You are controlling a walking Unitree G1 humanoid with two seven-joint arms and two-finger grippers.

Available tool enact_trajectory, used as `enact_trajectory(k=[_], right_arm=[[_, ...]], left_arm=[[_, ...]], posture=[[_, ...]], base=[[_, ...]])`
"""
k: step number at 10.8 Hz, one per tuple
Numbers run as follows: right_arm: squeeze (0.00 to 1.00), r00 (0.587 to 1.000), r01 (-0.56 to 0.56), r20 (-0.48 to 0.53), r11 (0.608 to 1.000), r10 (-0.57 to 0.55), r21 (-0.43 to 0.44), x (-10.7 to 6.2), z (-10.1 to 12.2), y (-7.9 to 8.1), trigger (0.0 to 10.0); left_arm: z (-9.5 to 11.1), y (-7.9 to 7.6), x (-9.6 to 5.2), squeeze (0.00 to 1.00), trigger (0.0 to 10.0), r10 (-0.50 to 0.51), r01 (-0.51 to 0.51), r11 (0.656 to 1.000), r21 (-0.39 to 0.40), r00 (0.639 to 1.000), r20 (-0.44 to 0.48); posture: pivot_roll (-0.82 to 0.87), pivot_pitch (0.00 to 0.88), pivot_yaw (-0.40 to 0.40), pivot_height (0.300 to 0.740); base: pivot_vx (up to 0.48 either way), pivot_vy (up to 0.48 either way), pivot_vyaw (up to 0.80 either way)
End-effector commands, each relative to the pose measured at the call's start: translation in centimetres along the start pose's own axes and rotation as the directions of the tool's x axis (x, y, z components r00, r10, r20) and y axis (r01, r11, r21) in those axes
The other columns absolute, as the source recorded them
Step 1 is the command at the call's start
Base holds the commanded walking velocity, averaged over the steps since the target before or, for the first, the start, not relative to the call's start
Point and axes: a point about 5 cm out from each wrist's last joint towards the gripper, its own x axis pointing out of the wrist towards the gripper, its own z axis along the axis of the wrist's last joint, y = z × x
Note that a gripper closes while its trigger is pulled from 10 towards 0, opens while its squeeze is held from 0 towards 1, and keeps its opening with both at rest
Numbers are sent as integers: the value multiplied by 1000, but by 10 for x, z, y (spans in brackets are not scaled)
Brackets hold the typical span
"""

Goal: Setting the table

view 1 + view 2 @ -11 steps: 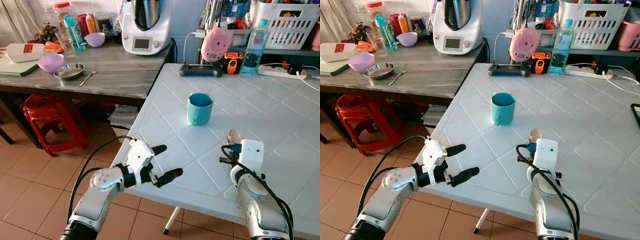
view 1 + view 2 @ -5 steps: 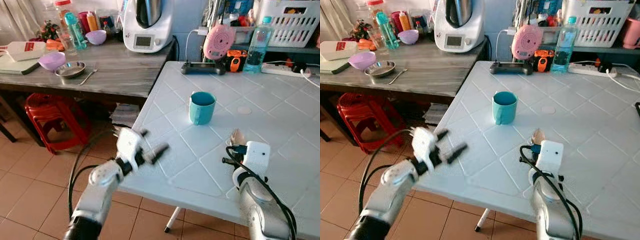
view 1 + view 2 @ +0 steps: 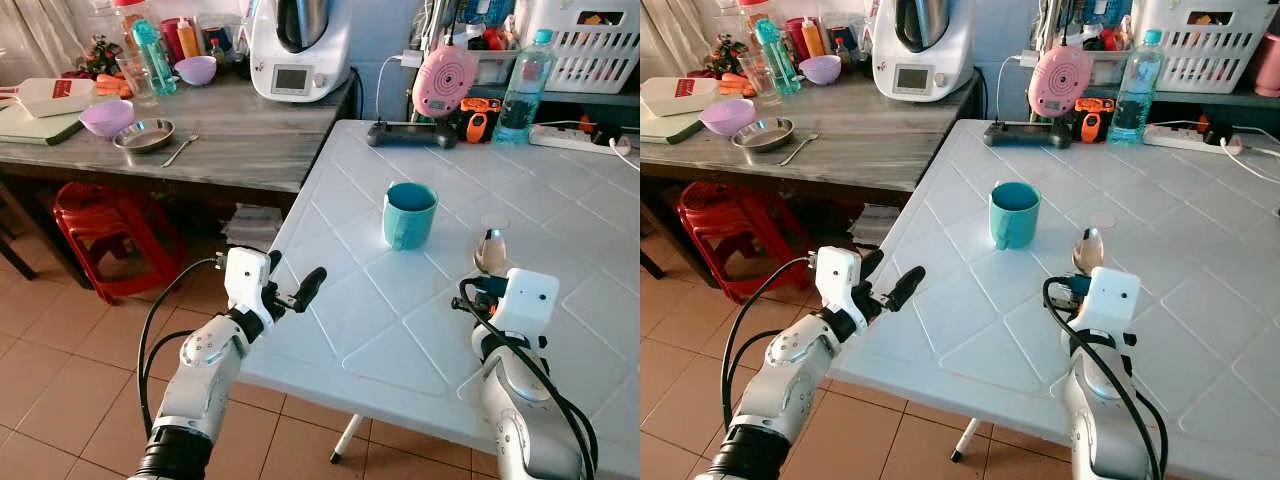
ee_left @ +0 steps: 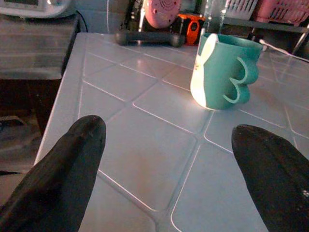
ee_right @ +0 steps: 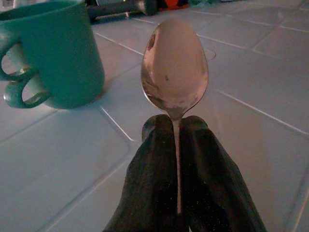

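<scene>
Teal mug (image 3: 409,213) stands upright on the white table (image 3: 350,320), the landmark for everything else. From the left eye view, the left gripper (image 3: 290,290) hovers at the table's edge, well apart from the mug, jaws spread wide and holding nothing. The right gripper (image 3: 490,285) sits near the mug's right, jaws pinched on a metal spoon (image 3: 489,250). Through the left wrist view, the mug's double handle shows beyond the right black finger's tip. Through the right wrist view, the spoon's bowl rises beside the mug.
</scene>
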Motion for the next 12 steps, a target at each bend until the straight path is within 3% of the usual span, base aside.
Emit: enact_trajectory(k=[1, 5, 12], right_arm=[[0, 999, -9, 39, 1000, 9, -19, -1, 8, 3, 10000], [0, 998, -19, 55, 1000, 21, -23, -2, 7, 6, 10000], [0, 997, -41, 63, 998, 43, -37, -2, 5, 9, 10000]], left_arm=[[3, 4, 2, 0, 10000, 18, -18, 1000, -3, 1000, 8], [4, 3, 1, 0, 10000, 16, -16, 1000, -10, 1000, 14], [3, 3, 1, 0, 10000, 11, -11, 1000, -8, 1000, 11]], posture=[[-39, 0, 73, 740], [-38, 0, 74, 740], [-32, 0, 74, 740]], base=[[0, 0, -675], [0, 324, -664], [0, 340, 0]])
